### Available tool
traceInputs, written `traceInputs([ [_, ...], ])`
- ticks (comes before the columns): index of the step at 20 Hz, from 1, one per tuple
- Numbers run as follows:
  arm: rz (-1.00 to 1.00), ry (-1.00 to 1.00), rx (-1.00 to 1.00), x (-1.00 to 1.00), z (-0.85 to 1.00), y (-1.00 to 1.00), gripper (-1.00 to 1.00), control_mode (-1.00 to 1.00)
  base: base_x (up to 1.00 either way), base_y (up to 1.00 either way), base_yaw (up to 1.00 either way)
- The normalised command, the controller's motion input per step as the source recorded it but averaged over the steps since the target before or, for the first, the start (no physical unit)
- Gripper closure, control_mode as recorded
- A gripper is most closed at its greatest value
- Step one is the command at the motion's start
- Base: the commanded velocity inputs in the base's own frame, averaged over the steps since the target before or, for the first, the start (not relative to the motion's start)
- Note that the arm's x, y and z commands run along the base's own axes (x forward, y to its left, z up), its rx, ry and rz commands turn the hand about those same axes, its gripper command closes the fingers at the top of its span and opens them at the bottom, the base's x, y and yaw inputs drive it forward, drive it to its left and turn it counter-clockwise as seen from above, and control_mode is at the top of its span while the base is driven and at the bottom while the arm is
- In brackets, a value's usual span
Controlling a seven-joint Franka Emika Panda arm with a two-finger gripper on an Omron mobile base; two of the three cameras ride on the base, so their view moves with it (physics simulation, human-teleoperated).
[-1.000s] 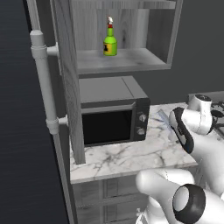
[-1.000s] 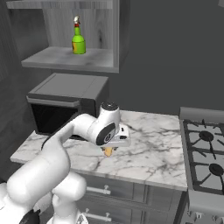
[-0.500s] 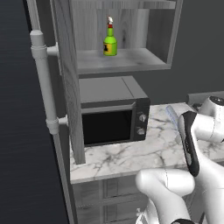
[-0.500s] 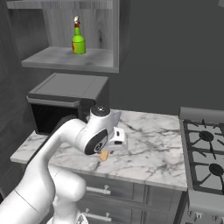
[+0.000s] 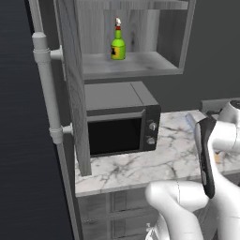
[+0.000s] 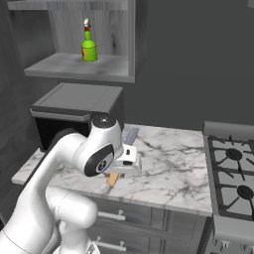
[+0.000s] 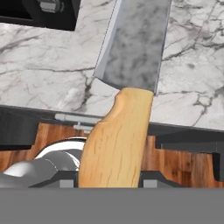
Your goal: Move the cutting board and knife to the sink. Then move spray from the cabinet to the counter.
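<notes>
My gripper point(image 7: 109, 175) is shut on the pale wooden handle of the knife point(image 7: 116, 140), whose grey blade points out over the white marble counter point(image 7: 43, 65). In the right base view the gripper point(image 6: 124, 164) hangs over the counter's point(image 6: 168, 168) front edge, the knife point(image 6: 113, 178) showing beneath it. The left base view catches a bit of the knife point(image 5: 216, 157) behind my forearm. The green spray point(image 5: 117, 44) point(image 6: 89, 47) stands upright in the open niche of the grey cabinet point(image 5: 131, 65) point(image 6: 74, 67). The cutting board and the sink are out of view.
A black microwave point(image 5: 119, 126) point(image 6: 74, 106) sits on the counter point(image 5: 140, 168) under the niche. Stove burners point(image 6: 233, 173) lie to the right. Grey drawers point(image 6: 129, 216) run below the top. A dark fridge with a long grey handle point(image 5: 47, 93) stands at the left.
The arm has folded and the hand has sunk a little toward the counter's front edge, still holding the knife. The spray and microwave have not moved.
</notes>
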Motion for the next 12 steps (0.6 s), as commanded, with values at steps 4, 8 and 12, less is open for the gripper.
traceInputs([
  [4,0.0,0.03,0.0,-0.26,0.2,-0.03,1.0,-1.0,0.0,0.0,0.0],
  [8,0.0,0.0,0.0,-0.12,0.14,0.0,1.0,-1.0,0.0,0.0,0.0],
  [12,0.0,0.0,0.0,0.0,0.0,0.0,1.0,-1.0,0.0,0.0,0.0],
])
